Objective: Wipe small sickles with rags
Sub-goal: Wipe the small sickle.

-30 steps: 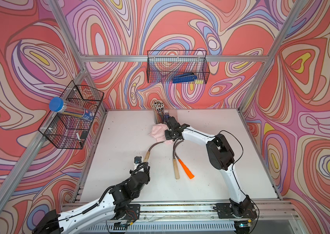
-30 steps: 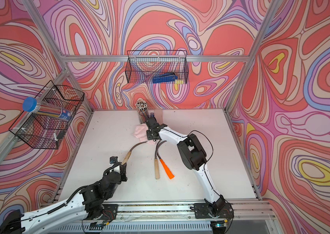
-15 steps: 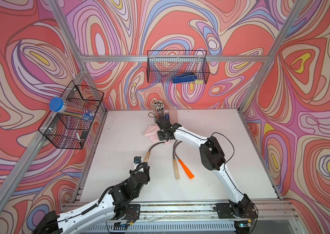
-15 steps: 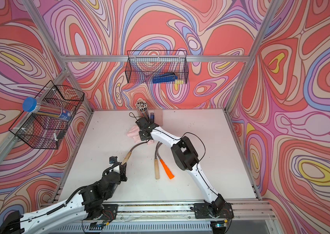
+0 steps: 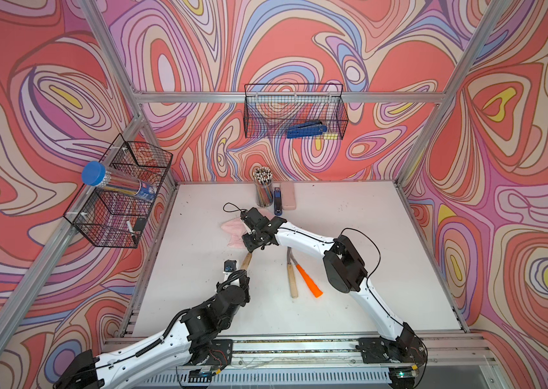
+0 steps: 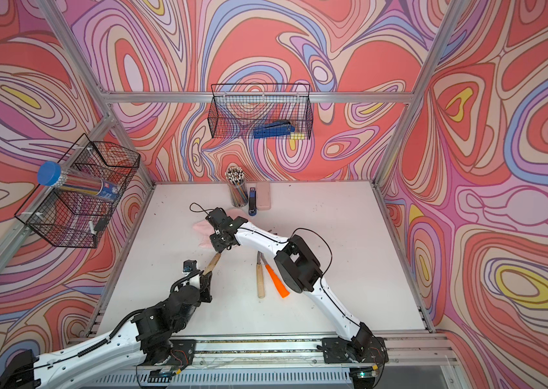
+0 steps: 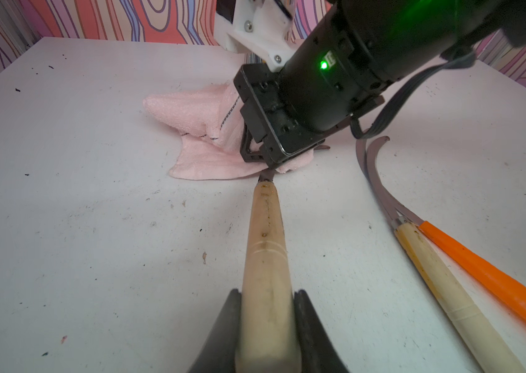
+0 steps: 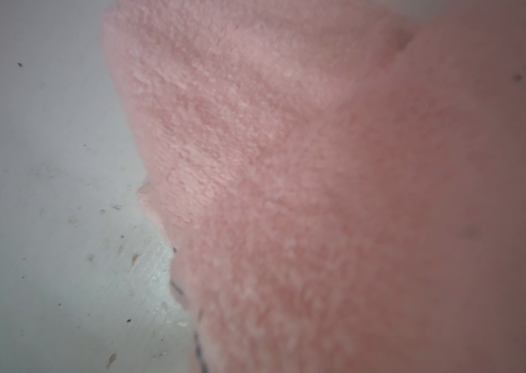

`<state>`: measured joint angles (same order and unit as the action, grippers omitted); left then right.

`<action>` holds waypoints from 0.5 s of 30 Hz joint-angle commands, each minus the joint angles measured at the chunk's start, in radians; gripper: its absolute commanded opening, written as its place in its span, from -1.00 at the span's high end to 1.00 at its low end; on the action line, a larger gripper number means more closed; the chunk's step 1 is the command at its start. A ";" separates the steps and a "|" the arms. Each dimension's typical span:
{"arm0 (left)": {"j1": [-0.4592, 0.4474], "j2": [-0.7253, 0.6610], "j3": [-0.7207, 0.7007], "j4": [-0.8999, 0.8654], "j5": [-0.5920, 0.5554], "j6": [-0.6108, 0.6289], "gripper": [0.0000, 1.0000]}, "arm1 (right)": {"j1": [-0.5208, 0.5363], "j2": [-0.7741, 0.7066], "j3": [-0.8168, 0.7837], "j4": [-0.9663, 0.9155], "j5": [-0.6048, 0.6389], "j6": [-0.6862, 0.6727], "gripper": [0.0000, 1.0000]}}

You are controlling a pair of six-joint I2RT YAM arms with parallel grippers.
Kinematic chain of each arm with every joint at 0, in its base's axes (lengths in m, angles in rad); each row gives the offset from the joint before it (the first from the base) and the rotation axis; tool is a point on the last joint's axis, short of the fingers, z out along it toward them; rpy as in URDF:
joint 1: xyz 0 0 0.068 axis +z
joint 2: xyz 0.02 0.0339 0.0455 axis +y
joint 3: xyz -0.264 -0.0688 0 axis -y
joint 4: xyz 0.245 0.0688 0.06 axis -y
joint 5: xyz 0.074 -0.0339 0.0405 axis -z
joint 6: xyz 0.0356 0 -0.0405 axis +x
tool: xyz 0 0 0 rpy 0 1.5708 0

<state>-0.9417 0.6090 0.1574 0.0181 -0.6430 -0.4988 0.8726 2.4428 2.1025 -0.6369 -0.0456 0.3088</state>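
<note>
Fingers (image 7: 223, 332) of your left gripper (image 7: 268, 329) are clamped on the butt of a pale wooden-handled sickle with a thin dark blade (image 5: 246, 261). It lies just left of centre in both top views, its blade running under the fuzzy pale-pink cloth rag (image 5: 232, 227). Your right gripper (image 5: 249, 248) is closed with that rag bunched in it, and it presses down on the rag's near edge, where blade meets handle. Just right of centre, a second pale wooden-handled sickle (image 5: 292, 283) and a bright orange-handled sickle (image 5: 309, 281) lie side by side, handles spread in a V, on the white tabletop (image 5: 350, 208), well apart from both grippers.
</note>
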 commanded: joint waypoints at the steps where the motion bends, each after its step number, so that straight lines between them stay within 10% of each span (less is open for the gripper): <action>1: 0.000 -0.012 0.028 0.007 -0.009 0.007 1.00 | 0.024 -0.071 -0.091 0.060 -0.131 0.069 1.00; 15: -0.001 -0.074 0.028 -0.044 -0.018 0.000 1.00 | -0.127 0.007 -0.062 -0.100 0.113 0.093 1.00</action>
<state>-0.9417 0.5545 0.1574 -0.0078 -0.6281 -0.5014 0.8169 2.4187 2.0613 -0.6685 -0.0303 0.3840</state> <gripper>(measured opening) 0.257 0.106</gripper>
